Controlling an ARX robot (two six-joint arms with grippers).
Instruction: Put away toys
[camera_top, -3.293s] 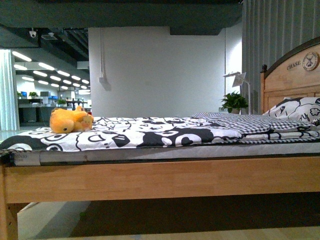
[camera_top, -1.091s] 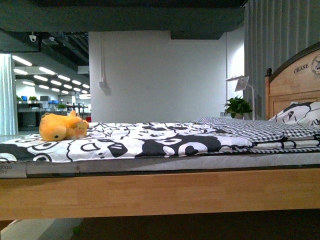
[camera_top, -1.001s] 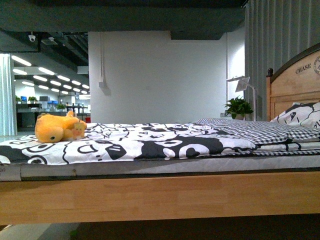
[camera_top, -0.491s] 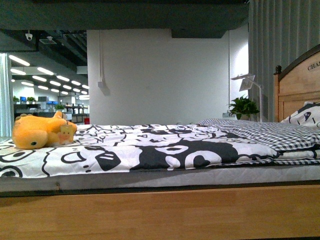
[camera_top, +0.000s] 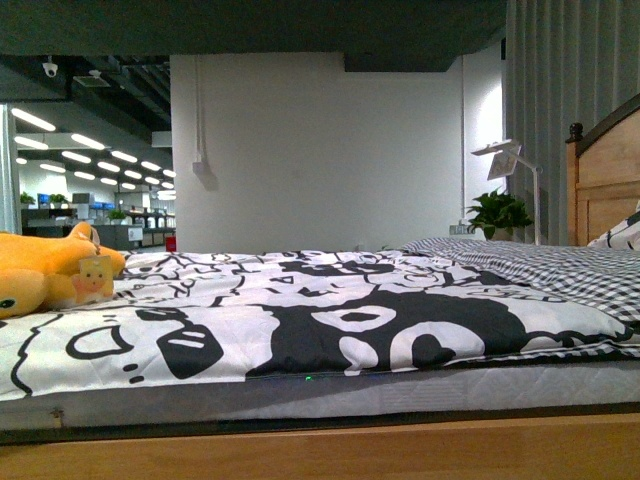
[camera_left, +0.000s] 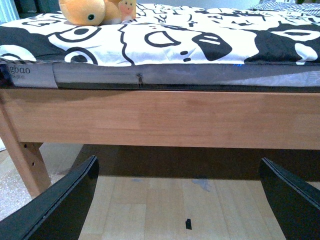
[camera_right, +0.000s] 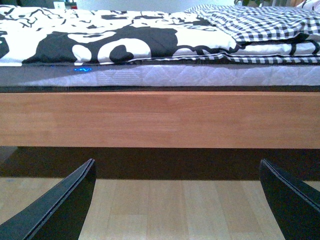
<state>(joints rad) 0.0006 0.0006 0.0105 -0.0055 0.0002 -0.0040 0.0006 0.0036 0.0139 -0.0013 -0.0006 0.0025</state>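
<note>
The soft orange-yellow plush animal toy (camera_top: 40, 280) lies on its side on the black-and-white cartoon-print quilt (camera_top: 330, 320), far to the robot's left and well apart from both claws. The left claw (camera_left: 177, 167) and right claw (camera_right: 177, 167) hang low before the smooth pale wooden bed rail (camera_left: 160, 117), each spread wide and empty. An arm raised from here might strike that hard rail. The squashy, rounded plush may slip from a shallow pinch, or loose quilt fabric may get caught with it.

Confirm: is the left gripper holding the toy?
No: the left gripper is open and empty; the toy lies on the bed.
</note>
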